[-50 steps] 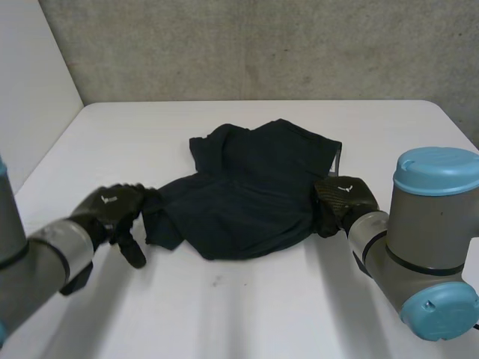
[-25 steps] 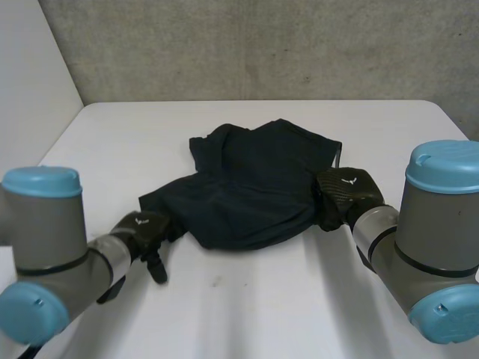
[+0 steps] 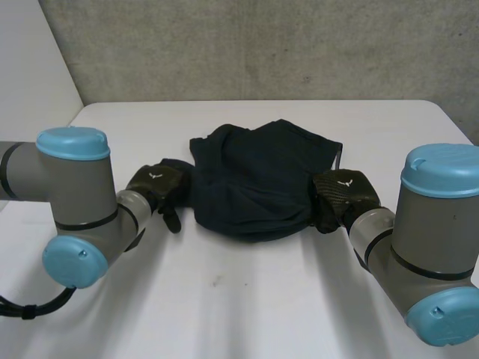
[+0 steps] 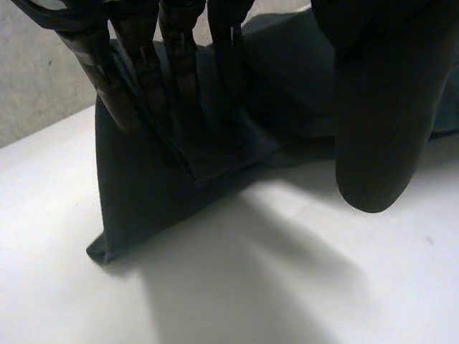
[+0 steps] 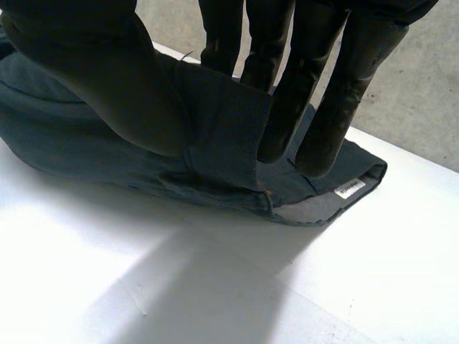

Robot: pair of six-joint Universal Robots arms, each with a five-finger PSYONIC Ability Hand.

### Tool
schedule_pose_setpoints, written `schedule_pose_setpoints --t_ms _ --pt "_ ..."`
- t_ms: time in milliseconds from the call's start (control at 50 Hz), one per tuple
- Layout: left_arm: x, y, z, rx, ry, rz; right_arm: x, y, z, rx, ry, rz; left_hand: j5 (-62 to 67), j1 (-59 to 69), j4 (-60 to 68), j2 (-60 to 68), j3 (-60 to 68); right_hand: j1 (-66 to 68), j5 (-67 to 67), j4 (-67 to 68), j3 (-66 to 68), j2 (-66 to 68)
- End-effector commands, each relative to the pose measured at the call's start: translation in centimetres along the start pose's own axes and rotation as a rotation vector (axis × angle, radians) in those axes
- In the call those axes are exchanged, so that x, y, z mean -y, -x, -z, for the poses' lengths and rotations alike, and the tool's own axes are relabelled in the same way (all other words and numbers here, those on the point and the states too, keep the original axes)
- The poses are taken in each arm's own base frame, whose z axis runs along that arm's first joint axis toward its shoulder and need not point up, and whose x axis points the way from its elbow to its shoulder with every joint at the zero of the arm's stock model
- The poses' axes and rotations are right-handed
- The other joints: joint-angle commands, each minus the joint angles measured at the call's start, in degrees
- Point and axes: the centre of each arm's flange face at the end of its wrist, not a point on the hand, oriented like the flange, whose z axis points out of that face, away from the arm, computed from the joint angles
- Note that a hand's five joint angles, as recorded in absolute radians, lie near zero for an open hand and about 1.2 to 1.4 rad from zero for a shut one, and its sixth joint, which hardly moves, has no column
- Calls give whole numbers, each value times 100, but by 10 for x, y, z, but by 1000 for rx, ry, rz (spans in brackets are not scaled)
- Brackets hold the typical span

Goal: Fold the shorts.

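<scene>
The dark navy shorts (image 3: 258, 179) lie bunched in the middle of the white table (image 3: 247, 307). My left hand (image 3: 159, 182) is at their left edge. In the left wrist view its straight fingers (image 4: 183, 79) reach under a folded flap of the shorts (image 4: 143, 193) that rises off the table, and the thumb (image 4: 373, 129) stands apart from them. My right hand (image 3: 340, 194) is at the right edge, by the waistband. There the thumb (image 5: 107, 79) and fingers (image 5: 315, 86) pinch a fold of the shorts (image 5: 222, 136). A white label (image 5: 349, 188) shows inside the waistband.
Bare white table runs in front of the shorts and to both sides. A grey wall (image 3: 247, 45) stands behind the table's far edge. Both forearms lie low over the front corners of the table.
My left hand has swung from the front left up to the shorts' left edge, carrying the spread left leg inward, so the cloth is more compact. The right hand has barely moved.
</scene>
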Motion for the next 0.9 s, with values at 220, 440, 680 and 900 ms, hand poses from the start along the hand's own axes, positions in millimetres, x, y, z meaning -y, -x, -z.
schedule_pose_setpoints --t_ms 220,440,680,900 --pt "16 -4 -32 -5 -91 -13 5 -1 -4 -3 -18 -1 176 29 155 91 93 2471 1329 1172 1211 1244" --pt "17 -4 -61 3 -154 -28 0 0 -6 0 -3 0 394 248 373 309 311 2471 1329 1172 1211 1244" --pt "0 -7 -78 -8 -115 -27 -7 0 -11 0 17 1 2225 2079 2204 2140 2142 2471 1329 1172 1211 1244" --pt "13 -3 -20 -24 2 -13 3 -5 -9 -13 4 107 5808 5662 5788 5723 5726 2471 1329 1172 1211 1244"
